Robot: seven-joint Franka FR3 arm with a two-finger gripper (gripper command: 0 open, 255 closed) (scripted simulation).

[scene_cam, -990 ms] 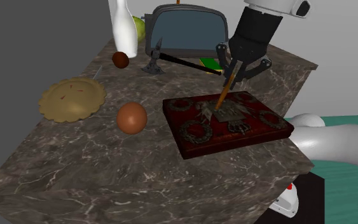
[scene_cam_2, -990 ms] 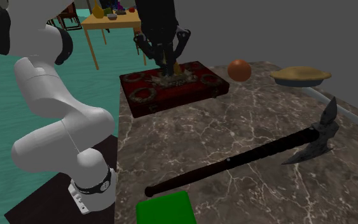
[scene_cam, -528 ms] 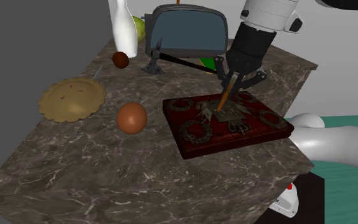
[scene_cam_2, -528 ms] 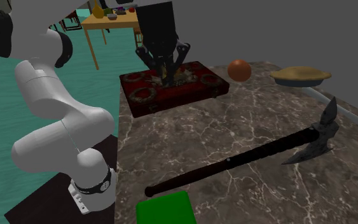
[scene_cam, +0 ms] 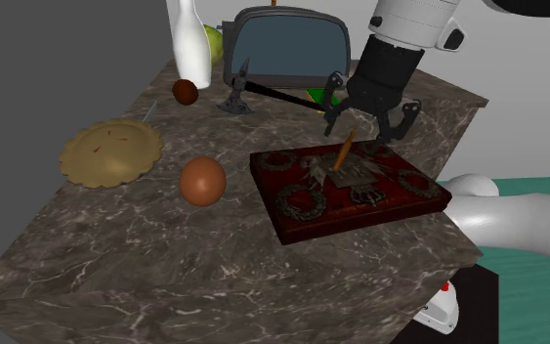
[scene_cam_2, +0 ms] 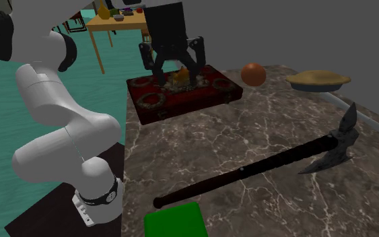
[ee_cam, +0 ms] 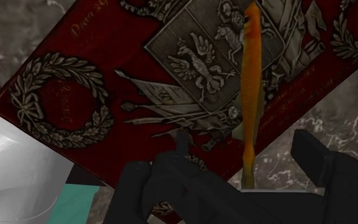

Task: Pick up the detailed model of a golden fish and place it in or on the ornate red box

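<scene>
Pincer (scene_cam: 366,123) spread wide, poised just over the ornate red box (scene_cam: 307,202). Slim orange-gold fish (scene_cam: 344,151) stands tilted on the lid's silver crest, between the fingers, neither one touching it. Box lies on the dark marble tabletop (scene_cam: 165,264), near the edge by the stand. Pie (scene_cam: 111,151) and brown ball (scene_cam: 202,181) lie well apart from it, toward the shoulder view's left.

Pie (scene_cam: 111,152), brown ball (scene_cam: 202,181), axe (scene_cam_2: 255,168) and white bottle (scene_cam: 190,49) sit on countertop (scene_cam: 165,264)
</scene>
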